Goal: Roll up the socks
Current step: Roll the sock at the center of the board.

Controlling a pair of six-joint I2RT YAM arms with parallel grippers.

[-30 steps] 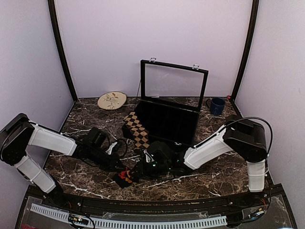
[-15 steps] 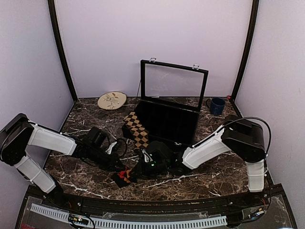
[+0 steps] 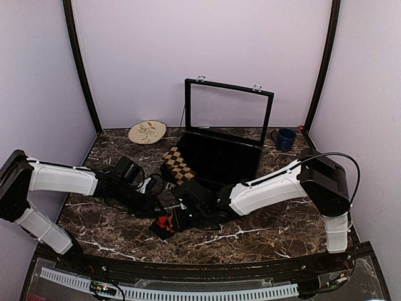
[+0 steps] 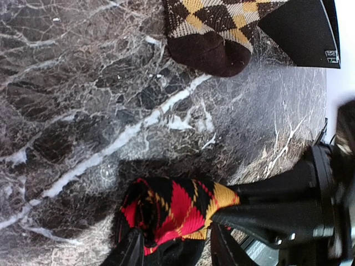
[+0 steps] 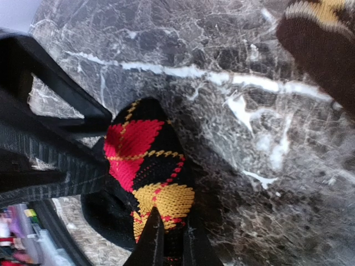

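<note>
Red sock [image 3: 164,226] sits bunched between the arms. Right gripper [image 5: 169,246] pinches it, jaws narrow. Left gripper [image 4: 175,252] straddles the same wad and is opening. Tan sock [image 3: 178,165] lies apart, beside the case [image 3: 219,157].

Risk — opposing pulls stretch or unroll the wad, or it slips free. Fingertips are cut off in both wrist views — roll tightness unclear.

Top external: fixed high behind the arm bases, facing down and forward, far enough back to take in the whole marble surface [image 3: 263,235] up to the rear wall. Left wrist: close in, aimed down past own left claw [image 4: 175,252] at bottom edge of frame. Right wrist: closer yet, aimed down past own right claw [image 5: 171,246] at bottom centre. Shared by all three: red sock [image 3: 165,226] and tan sock [image 3: 178,164]. Other arm's claw also caught in each wrist view.
</note>
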